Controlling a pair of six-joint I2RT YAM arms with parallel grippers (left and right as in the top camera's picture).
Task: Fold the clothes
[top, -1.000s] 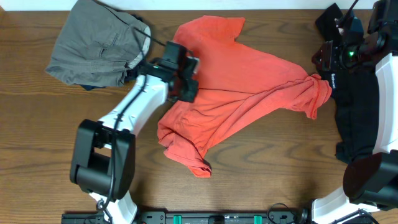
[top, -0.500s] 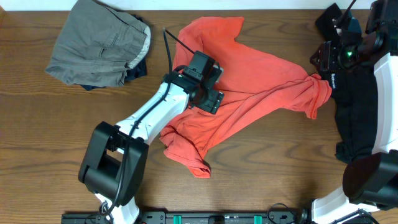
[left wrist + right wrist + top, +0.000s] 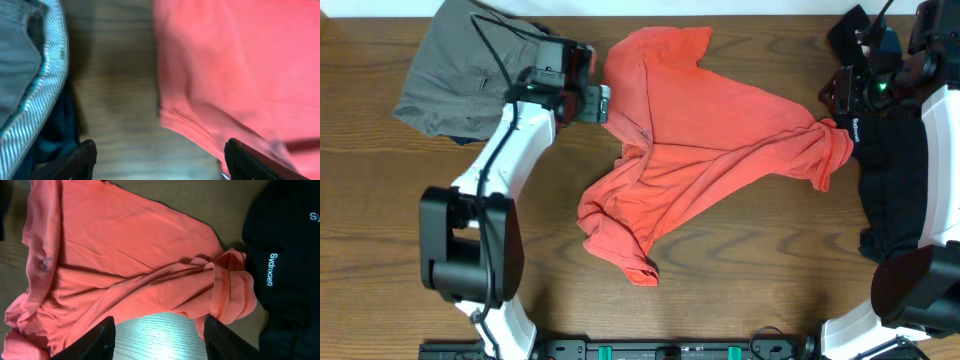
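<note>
The left gripper [image 3: 159,159] is hovering over the table [image 3: 115,95]. Its jaws are standing wide apart, holding nothing, with only bare wood showing between them. Just ahead of one jaw, the hemmed edge of the coral-red T-shirt [image 3: 240,65] is lying rumpled, and its cloth is spreading away beyond that jaw. Ahead of the other jaw, a navy piece [image 3: 55,135] is peeking out from under the grey-khaki shorts [image 3: 20,55], whose striped waistband lining is showing.

The right gripper [image 3: 160,342] is also holding its jaws parted around nothing, with wood gleaming between them. Just beyond its fingertips, a bunched sleeve of the T-shirt is lying with its stitched hem turned up. Farther out, the shirt's body is stretching away in long creases. Off to the side of one jaw, the black shirt [image 3: 290,240] with small white lettering is lying against that bunched sleeve.
</note>
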